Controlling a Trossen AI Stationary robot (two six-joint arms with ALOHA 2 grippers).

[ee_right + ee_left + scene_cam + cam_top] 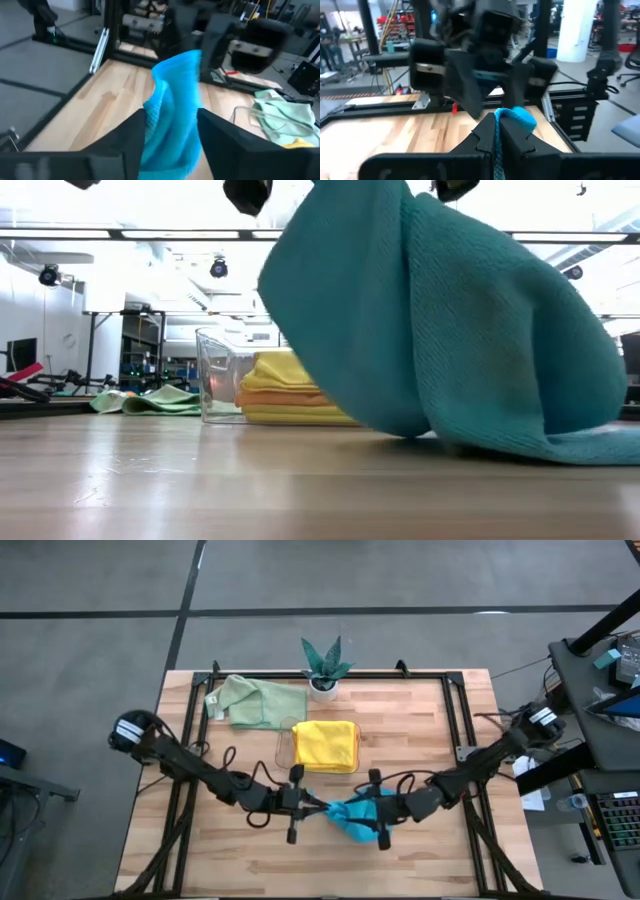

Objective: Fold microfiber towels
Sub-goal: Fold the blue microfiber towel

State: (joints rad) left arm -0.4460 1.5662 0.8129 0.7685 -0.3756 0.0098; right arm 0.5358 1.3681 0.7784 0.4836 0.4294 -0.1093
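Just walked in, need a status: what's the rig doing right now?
Folding towels. Both arms meet at the table's near middle with the teal towel lifted between them, its lower edge trailing on the table. The left gripper is shut on it; the right gripper has its fingers apart around the cloth. Yellow and orange towels are stacked in the tray; the green towel waits, unfolded.

Two dark, slender jointed arms are seen, each with black cables looped alongside. A round white-marked joint is noted at each shoulder end. Flat, matte black gripper fingers (220, 132) are observed.
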